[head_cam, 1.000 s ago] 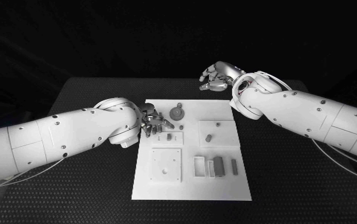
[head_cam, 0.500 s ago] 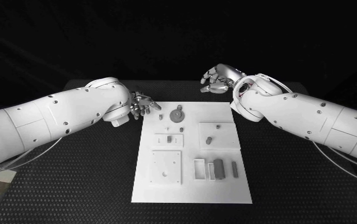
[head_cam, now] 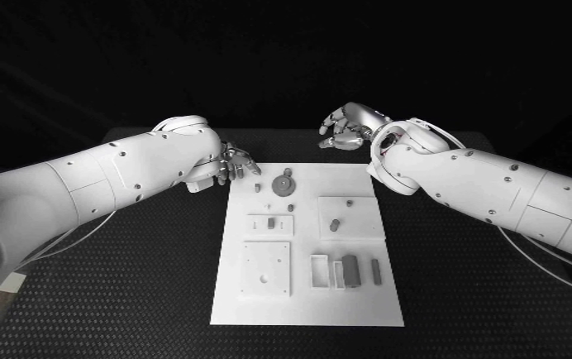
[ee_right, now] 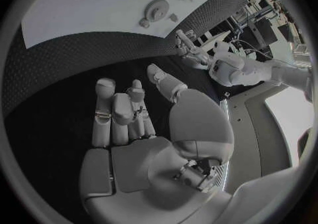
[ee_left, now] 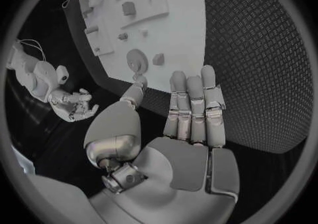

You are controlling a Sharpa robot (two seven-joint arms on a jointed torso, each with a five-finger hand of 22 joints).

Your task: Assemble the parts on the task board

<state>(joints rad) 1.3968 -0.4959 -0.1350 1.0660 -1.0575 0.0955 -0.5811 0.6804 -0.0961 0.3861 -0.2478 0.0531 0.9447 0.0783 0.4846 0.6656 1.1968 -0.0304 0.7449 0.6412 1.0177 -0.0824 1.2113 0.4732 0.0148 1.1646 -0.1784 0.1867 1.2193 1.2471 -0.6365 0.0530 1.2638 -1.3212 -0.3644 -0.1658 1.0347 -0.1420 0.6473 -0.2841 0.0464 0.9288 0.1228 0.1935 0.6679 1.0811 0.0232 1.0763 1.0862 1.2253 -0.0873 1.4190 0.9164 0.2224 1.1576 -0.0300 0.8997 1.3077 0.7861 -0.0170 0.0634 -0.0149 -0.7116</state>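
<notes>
Black worktop (head_cam: 143, 276) carries the task board (head_cam: 304, 293) at centre, parts (head_cam: 283, 183) untouched. Left robot hand (head_cam: 235, 165) has withdrawn to ten o'clock, open and empty; right robot hand (head_cam: 345, 129), fingers curled on nothing, waits at one o'clock, so no assembly is under way.

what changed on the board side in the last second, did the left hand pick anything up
No. The left hand drew back from over the task board to its far left corner, holding nothing, fingers apart. The right hand stayed beyond the far edge, and the parts lie as before.
</notes>
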